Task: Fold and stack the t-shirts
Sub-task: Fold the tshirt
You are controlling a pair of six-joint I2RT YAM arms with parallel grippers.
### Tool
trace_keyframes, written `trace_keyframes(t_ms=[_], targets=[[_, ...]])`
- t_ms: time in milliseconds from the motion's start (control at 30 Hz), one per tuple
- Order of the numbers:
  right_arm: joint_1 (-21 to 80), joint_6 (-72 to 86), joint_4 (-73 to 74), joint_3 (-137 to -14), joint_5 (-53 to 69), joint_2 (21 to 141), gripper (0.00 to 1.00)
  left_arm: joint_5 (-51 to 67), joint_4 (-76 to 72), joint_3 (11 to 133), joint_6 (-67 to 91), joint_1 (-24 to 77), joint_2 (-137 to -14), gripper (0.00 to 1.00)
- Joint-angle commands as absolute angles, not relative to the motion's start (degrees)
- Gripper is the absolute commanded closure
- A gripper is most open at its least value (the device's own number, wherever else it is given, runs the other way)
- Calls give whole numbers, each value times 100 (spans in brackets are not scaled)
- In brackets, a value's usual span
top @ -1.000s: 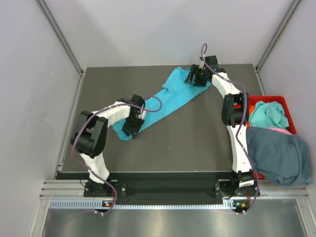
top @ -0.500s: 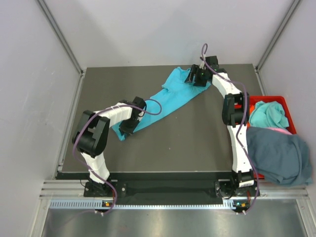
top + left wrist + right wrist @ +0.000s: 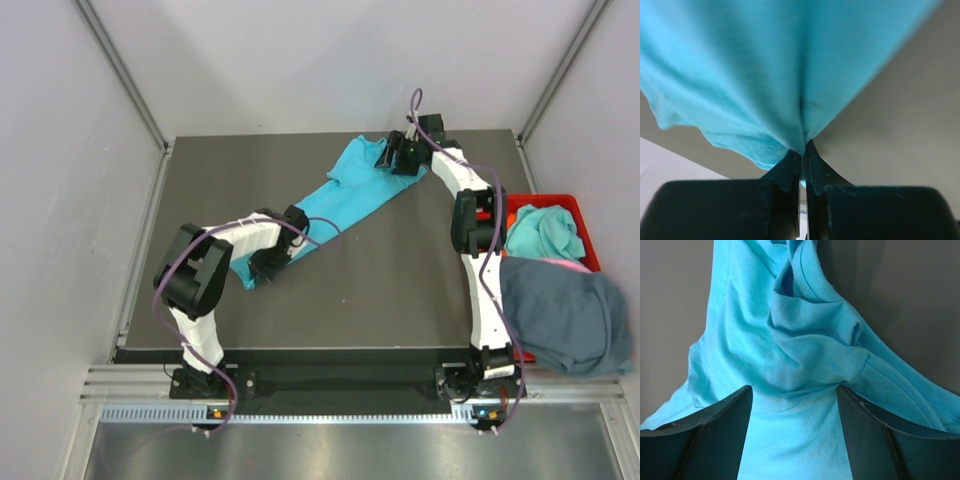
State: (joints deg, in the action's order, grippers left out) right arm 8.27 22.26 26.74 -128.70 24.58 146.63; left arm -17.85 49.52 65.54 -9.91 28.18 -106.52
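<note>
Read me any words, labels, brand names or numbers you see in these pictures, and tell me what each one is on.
None: no text can be read in any view.
The turquoise t-shirt is plain cloth, with no print or tag showing.
The red bin shows no label.
The grey t-shirt shows no print.

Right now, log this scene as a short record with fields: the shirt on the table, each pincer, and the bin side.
shirt on table: bright turquoise cloth t-shirt, stretched diagonally across the dark grey table
left pincer: shut, pinching the shirt's near-left end
right pincer: open, straddling bunched cloth by the collar at the far end
bin: red plastic bin at the table's right edge, crumpled teal cloth inside
waiting: slate blue-grey t-shirt draped over the bin's near end
</note>
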Motion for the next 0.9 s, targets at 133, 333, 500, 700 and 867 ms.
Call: trace_keyframes(t_ms=[133, 333, 500, 700, 867], targets=[[694, 2180, 2751, -12762, 2233, 14537, 31, 395, 5615, 6319, -1020, 3936, -11302, 100], [694, 2100, 2751, -12893, 2083, 14563, 30, 984, 5968, 6627, -1099, 4481, -11443, 100], [712, 2144, 2716, -13017, 2126, 14730, 30, 1134, 6073, 6767, -1125, 4886, -11522, 100], [747, 2259, 2698, -13368, 2188, 15064, 30, 1178, 6301, 7233, -1125, 5273, -11812, 100], [756, 2417, 2602, -13710, 2276, 15284, 31, 1187, 6495, 7760, -1099, 5563, -12224, 100]])
